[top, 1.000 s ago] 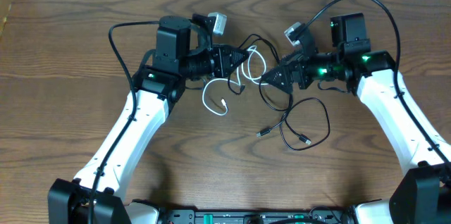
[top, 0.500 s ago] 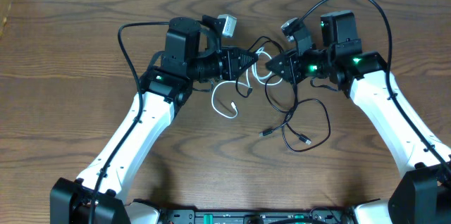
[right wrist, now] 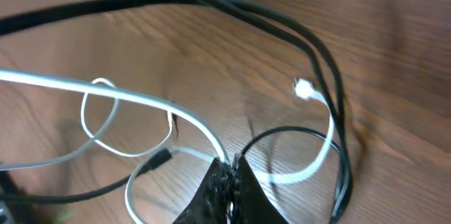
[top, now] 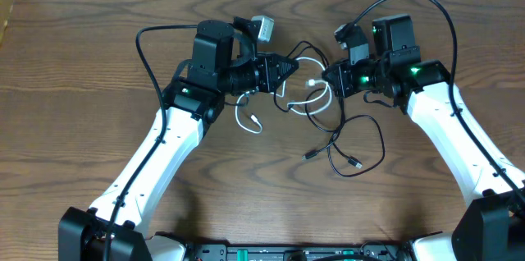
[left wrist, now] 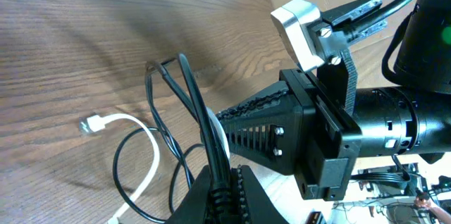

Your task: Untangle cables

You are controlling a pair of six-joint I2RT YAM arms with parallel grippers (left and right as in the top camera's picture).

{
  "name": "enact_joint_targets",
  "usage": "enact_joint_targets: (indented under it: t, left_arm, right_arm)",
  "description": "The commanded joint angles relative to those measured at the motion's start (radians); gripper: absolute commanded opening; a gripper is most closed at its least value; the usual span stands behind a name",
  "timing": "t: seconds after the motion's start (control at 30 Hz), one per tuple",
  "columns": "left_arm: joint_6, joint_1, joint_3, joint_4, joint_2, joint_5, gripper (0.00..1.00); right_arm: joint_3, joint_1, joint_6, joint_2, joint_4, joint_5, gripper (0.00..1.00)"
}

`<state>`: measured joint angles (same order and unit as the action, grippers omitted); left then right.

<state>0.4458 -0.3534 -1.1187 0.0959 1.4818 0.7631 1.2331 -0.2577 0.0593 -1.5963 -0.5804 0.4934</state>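
Observation:
The cables lie tangled at the table's middle. In the overhead view my left gripper (top: 293,70) points right and my right gripper (top: 329,80) points left, tips close together over the knot. The left wrist view has my left gripper (left wrist: 226,176) shut on a thin black cable (left wrist: 192,97); the right gripper (left wrist: 224,117) faces it. In the right wrist view my right gripper (right wrist: 230,165) is shut on the white cable (right wrist: 148,101), whose plug (right wrist: 303,89) lies nearby. A white loop (top: 246,119) trails below the left gripper. Black cable loops (top: 358,142) lie toward the front.
Thick black arm cords arch over each wrist (top: 152,35) (top: 426,2). Two black plug ends (top: 308,155) (top: 357,164) rest on the wooden table (top: 82,89). A black plug (right wrist: 158,159) lies left of the right gripper's tip.
The right gripper has gone from open to shut on the white cable. Both arms moved slightly, the left gripper to the right, closing on the tangle; the white loop shifted slightly left.

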Motion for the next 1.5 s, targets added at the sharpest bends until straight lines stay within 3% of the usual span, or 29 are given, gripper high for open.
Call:
enact_joint_targets:
  t: [0.0, 0.07, 0.17, 0.2, 0.3, 0.57, 0.7, 0.8, 1.13, 1.23, 1.3, 1.47]
  left_arm:
    - [0.001, 0.001, 0.002, -0.008, -0.007, -0.009, 0.07]
    - [0.001, 0.001, 0.002, -0.008, -0.007, -0.009, 0.07]
    - [0.001, 0.001, 0.002, -0.008, -0.007, -0.009, 0.08]
    - [0.001, 0.001, 0.002, -0.008, -0.007, -0.009, 0.08]
    - [0.002, 0.001, 0.002, -0.008, -0.007, -0.009, 0.08]
    - [0.003, 0.001, 0.002, -0.008, -0.007, 0.015, 0.08]
    - [0.010, 0.001, 0.002, -0.008, -0.007, 0.041, 0.08]
    - [0.013, 0.001, 0.002, -0.008, -0.007, 0.060, 0.08]
    - [0.025, 0.001, 0.002, -0.008, -0.007, 0.067, 0.08]
    - [0.025, 0.001, 0.002, -0.008, -0.007, 0.067, 0.08]
    - [0.024, 0.001, 0.002, -0.008, -0.007, 0.067, 0.08]
    - [0.023, 0.001, 0.002, -0.008, -0.007, 0.058, 0.08]
  right_arm:
    - [-0.004, -0.002, 0.014, -0.002, -0.003, -0.039, 0.01]
    - [-0.004, -0.002, 0.013, -0.002, -0.002, -0.023, 0.07]
    - [-0.004, -0.002, 0.011, -0.002, 0.002, -0.011, 0.36]
    - [-0.004, -0.002, 0.011, -0.002, 0.008, -0.010, 0.50]
    - [-0.004, -0.002, 0.011, -0.002, 0.027, 0.009, 0.69]
    - [-0.004, -0.008, 0.011, -0.002, 0.085, 0.040, 0.78]
    - [-0.004, -0.020, 0.012, -0.003, 0.099, 0.040, 0.76]
    - [-0.004, -0.032, 0.012, -0.003, 0.118, 0.040, 0.66]
    - [-0.004, -0.055, 0.015, -0.003, 0.163, 0.040, 0.53]
    - [-0.004, -0.058, 0.015, -0.003, 0.172, 0.041, 0.40]
    - [-0.004, -0.058, 0.016, -0.003, 0.174, 0.052, 0.01]
    - [-0.004, -0.058, 0.016, -0.003, 0.173, 0.067, 0.01]
